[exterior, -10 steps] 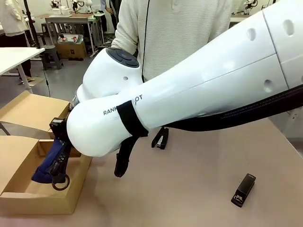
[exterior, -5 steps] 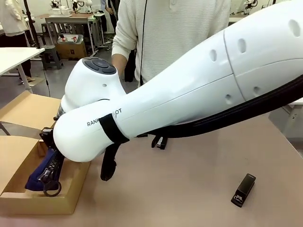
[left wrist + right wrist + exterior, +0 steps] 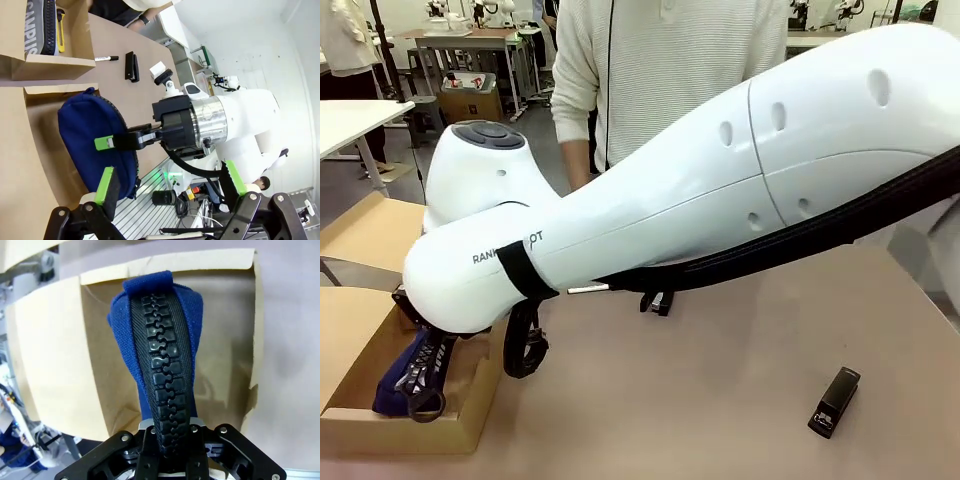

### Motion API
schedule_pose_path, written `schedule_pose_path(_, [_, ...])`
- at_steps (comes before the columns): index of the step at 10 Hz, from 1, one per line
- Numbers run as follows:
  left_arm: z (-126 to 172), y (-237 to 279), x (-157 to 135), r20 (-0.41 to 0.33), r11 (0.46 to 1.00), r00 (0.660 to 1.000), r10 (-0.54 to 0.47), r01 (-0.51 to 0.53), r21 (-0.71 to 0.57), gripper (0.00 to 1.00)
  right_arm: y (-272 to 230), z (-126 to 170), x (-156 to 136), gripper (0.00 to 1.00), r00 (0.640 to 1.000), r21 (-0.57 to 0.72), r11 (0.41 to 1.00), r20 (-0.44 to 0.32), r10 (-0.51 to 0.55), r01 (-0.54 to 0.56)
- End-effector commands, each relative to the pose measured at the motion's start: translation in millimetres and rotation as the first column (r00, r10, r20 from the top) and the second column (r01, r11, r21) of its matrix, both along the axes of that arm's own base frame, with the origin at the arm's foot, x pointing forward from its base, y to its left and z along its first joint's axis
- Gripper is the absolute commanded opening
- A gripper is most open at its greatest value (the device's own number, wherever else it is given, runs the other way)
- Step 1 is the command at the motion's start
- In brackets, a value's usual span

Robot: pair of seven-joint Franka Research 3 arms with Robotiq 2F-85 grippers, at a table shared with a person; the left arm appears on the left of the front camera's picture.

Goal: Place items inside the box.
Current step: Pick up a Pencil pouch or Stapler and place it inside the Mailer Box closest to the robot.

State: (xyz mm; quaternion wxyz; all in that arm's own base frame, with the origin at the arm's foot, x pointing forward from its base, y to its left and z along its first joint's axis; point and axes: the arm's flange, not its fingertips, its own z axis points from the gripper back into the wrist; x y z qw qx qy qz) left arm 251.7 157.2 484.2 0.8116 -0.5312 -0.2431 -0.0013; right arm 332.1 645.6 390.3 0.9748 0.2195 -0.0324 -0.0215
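My right gripper is shut on the top of a navy zip pouch with a thick black zipper. The pouch hangs inside the open cardboard box at the table's front left, its lower end down between the walls. My right arm crosses the whole front view. In the left wrist view the pouch sits between the right gripper's green pads. My left gripper is open and holds nothing. One black stapler lies at the front right. A second stapler peeks out behind the arm.
A neighbouring cardboard compartment holds a grey "CAMPUS" pouch and a yellow utility knife. A black marker lies on the table by a stapler. A person in a white sweater stands at the far side.
My right arm has swung left and down, lowering the navy pouch deeper into the box. The staplers have not moved.
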Motion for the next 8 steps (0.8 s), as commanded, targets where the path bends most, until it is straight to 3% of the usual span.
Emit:
schedule_pose_path(1, [1,0,0,0.01,1.0,1.0,0.008,-0.008,-0.012,1.0,21,-3,3,0.07,0.999,-0.068,0.996,0.02,-0.047,0.049])
schedule_pose_path(7, [1,0,0,0.01,1.0,1.0,0.008,-0.008,-0.012,1.0,29,-20,11,0.07,0.999,-0.129,0.991,-0.011,-0.033,0.031])
schedule_pose_path(8, [1,0,0,0.01,1.0,1.0,0.008,-0.008,-0.012,1.0,29,-20,12,0.13,0.999,-0.127,0.991,-0.015,-0.031,0.029])
